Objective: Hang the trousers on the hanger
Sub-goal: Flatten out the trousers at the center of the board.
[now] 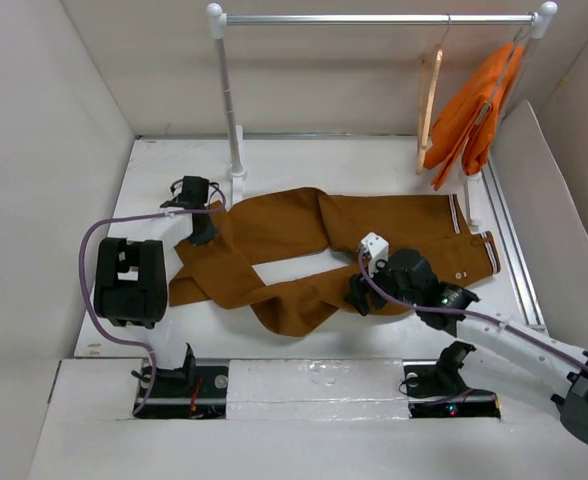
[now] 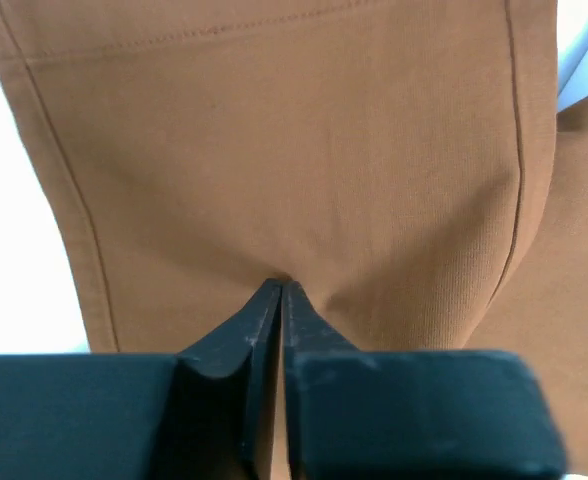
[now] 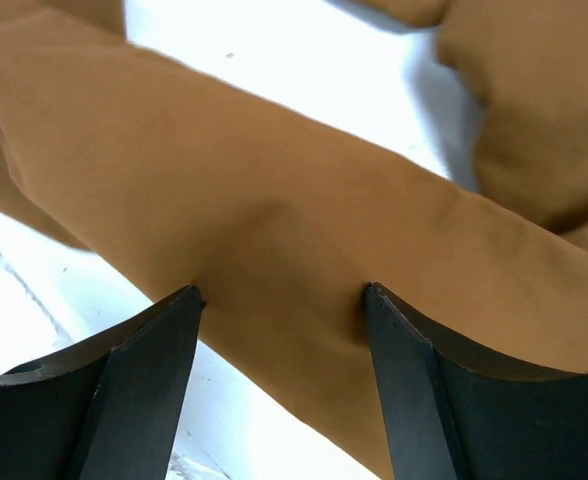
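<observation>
On table point(image 1: 304, 160), left end effector point(image 2: 279, 288) pinching trousers point(image 1: 274, 235), right end effector point(image 3: 282, 293) wide, both obscured from above

Trousers point(image 2: 294, 150) partly beyond wrist views' edges

Bright, even light; blurry wrist close-ups.

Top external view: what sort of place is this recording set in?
Probably a lab test cell, not a home: plain white panels box in the table, a small clothes rail carries a wooden hanger and an orange garment, and rust-brown trousers lie spread below.
</observation>
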